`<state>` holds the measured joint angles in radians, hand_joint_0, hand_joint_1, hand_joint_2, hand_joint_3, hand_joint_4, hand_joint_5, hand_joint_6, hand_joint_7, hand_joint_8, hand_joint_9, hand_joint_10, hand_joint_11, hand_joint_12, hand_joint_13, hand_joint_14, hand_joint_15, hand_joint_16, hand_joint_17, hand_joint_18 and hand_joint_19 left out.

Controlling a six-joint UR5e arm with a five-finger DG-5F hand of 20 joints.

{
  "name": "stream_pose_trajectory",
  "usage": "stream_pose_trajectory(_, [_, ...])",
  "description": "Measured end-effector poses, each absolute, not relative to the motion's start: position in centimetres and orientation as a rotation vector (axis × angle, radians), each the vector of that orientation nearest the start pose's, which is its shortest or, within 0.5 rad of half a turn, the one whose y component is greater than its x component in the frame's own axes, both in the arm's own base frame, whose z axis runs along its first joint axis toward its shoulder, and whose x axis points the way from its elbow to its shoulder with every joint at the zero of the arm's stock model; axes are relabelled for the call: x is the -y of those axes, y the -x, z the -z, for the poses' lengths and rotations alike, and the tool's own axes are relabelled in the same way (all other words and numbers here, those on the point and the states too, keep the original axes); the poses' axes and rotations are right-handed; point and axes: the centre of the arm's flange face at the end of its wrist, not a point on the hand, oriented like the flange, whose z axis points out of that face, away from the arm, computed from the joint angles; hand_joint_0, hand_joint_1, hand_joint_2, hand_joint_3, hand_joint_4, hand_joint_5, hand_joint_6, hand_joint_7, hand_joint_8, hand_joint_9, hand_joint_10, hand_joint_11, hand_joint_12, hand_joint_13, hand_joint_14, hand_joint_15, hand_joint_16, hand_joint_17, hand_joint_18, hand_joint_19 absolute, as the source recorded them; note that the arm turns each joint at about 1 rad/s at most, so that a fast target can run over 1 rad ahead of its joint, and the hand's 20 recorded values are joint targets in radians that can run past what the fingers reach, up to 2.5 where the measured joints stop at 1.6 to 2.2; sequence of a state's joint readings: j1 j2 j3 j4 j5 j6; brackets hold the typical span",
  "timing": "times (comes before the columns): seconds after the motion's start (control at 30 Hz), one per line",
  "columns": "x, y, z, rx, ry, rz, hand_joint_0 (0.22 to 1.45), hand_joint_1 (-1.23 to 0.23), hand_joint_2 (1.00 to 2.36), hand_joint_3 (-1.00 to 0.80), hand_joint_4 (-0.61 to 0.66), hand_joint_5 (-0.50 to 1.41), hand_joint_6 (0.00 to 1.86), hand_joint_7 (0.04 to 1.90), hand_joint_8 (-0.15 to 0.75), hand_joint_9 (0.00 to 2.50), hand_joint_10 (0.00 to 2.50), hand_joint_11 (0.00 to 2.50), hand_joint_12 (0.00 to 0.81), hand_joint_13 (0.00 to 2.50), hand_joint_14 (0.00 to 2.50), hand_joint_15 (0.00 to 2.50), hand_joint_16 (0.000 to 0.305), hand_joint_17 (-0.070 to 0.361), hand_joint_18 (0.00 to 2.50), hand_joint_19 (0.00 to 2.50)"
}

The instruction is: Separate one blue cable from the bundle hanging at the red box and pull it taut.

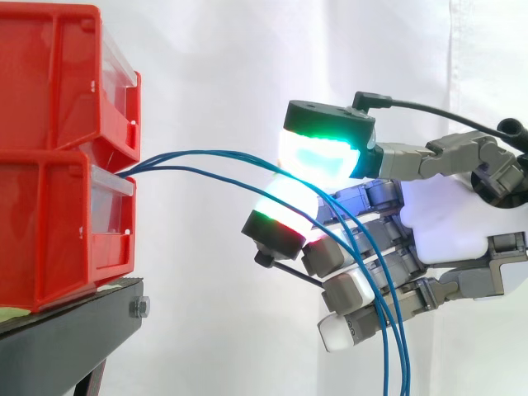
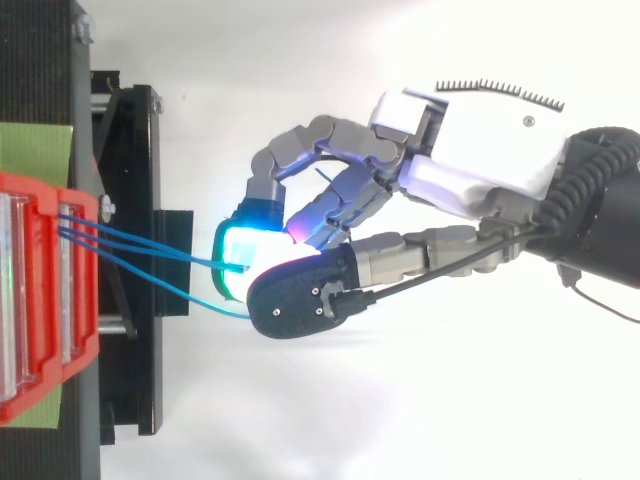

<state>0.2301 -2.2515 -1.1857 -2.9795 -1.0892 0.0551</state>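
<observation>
Side view: two red bins [image 1: 49,223] stand stacked at the left end of the black stand [image 1: 66,338]. The blue cables [image 1: 202,152] come out between the bins' fronts and run right in a shallow arch, clear of the stand's edge, to the hand [image 1: 445,219]. There two glowing pads [image 1: 318,157], one above and one below, are pressed together with the cables pinched between them. Past the pinch the strands fall in front of the lower fingers and leave by the bottom edge.

Top view: the bins [image 2: 30,300] lie at the left edge, with the stand [image 2: 130,200] showing beside them. The cables [image 2: 140,243] fan out slightly from the bins toward the hand [image 2: 480,160], which is beyond the stand's right edge. Two strands end at the cyan pad [image 2: 238,250]. A third runs a little apart from them, nearer the view's bottom, and passes under the dark-backed finger.
</observation>
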Motion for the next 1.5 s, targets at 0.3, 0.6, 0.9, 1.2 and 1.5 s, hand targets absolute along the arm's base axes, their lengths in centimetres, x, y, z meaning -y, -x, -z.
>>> stream_pose_trajectory(0.3, [1.05,-73.9,-26.79,-1.095,-1.414,-0.971,0.58,-0.45,1.01,-0.32,0.07,-0.21,0.95,1.08,0.285,1.03,0.02,1.21,0.358,0.96,0.03,1.02,0.053,0.119,0.57,0.72])
stream_pose_trajectory(0.6, [1.07,-73.89,-26.82,-1.091,-1.418,-0.975,0.6,-0.56,1.02,-0.21,0.06,-0.2,0.95,1.04,0.29,1.05,0.02,1.22,0.35,0.98,0.03,1.01,0.052,0.116,0.61,0.68])
stream_pose_trajectory(0.9, [1.02,-73.85,-26.76,-1.094,-1.42,-0.973,0.6,-0.56,1.02,-0.23,0.09,-0.2,0.96,1.03,0.288,1.06,0.02,1.23,0.351,0.99,0.03,1.01,0.052,0.116,0.62,0.68])
stream_pose_trajectory(1.2, [0.89,-73.85,-26.76,-1.096,-1.419,-0.974,0.59,-0.46,1.02,-0.3,0.11,-0.19,0.95,1.08,0.297,1.07,0.02,1.23,0.36,0.99,0.03,1.01,0.052,0.117,0.61,0.69])
stream_pose_trajectory(1.5, [0.81,-73.85,-26.75,-1.096,-1.419,-0.974,0.56,-0.4,1.0,-0.47,0.12,-0.2,0.93,1.02,0.302,1.07,0.02,1.21,0.366,0.99,0.03,1.01,0.054,0.122,0.61,0.69])
